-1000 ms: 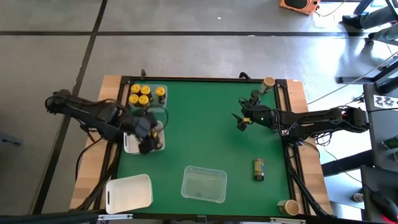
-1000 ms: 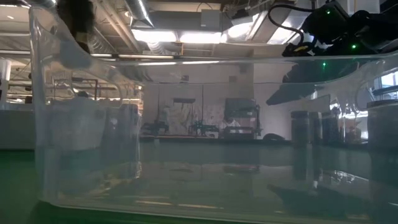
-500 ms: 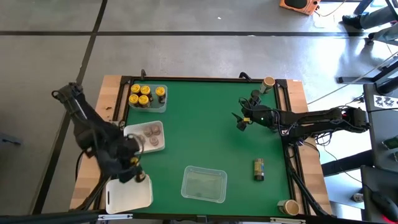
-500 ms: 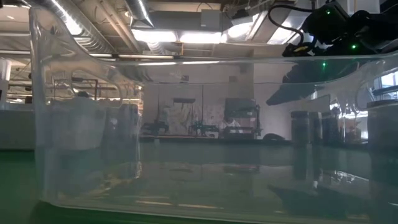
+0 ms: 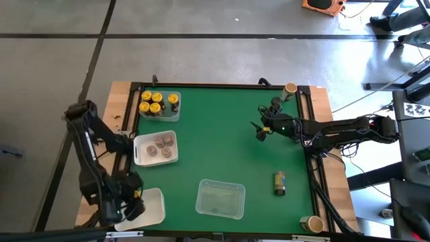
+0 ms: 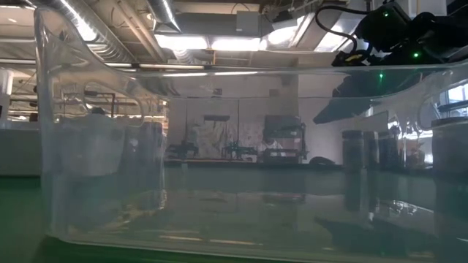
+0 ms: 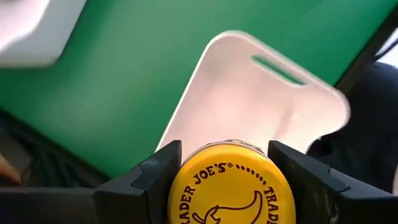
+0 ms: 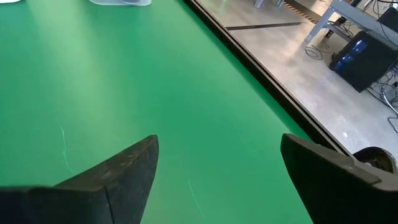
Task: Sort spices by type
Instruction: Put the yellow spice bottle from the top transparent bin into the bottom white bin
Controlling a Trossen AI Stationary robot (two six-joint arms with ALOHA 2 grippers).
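My left gripper point(image 5: 127, 203) is at the near-left corner, shut on a yellow-lidded spice jar point(image 7: 229, 186) above the white tray point(image 5: 149, 210). Several yellow-lidded jars point(image 5: 156, 102) stand in a clear tray at the far left. Brownish-grey-lidded jars point(image 5: 160, 146) stand in another tray nearer. One dark jar point(image 5: 279, 182) lies on its side on the green table near the right edge. My right gripper point(image 5: 260, 132) is open over bare green table right of the middle, its fingers point(image 8: 127, 168) spread wide. My left gripper pinches the jar between its two fingers point(image 7: 158, 171), one on each side at the lid's rim point(image 7: 180, 180). The fingers come from above, slanting down, and the printed lid top faces the wrist camera. The jar is held over the white tray point(image 7: 249, 99).
An empty clear tray point(image 5: 220, 199) sits near the table's near edge and fills the low view point(image 6: 234, 146). Tan-lidded jars stand at the far-right point(image 5: 289, 89) and near-right point(image 5: 311, 223) corners. Open green surface lies in the middle.
My left gripper has moved from over the tray of brownish-grey-lidded jars toward the near-left corner and now stands over the white tray. The right arm has kept still.
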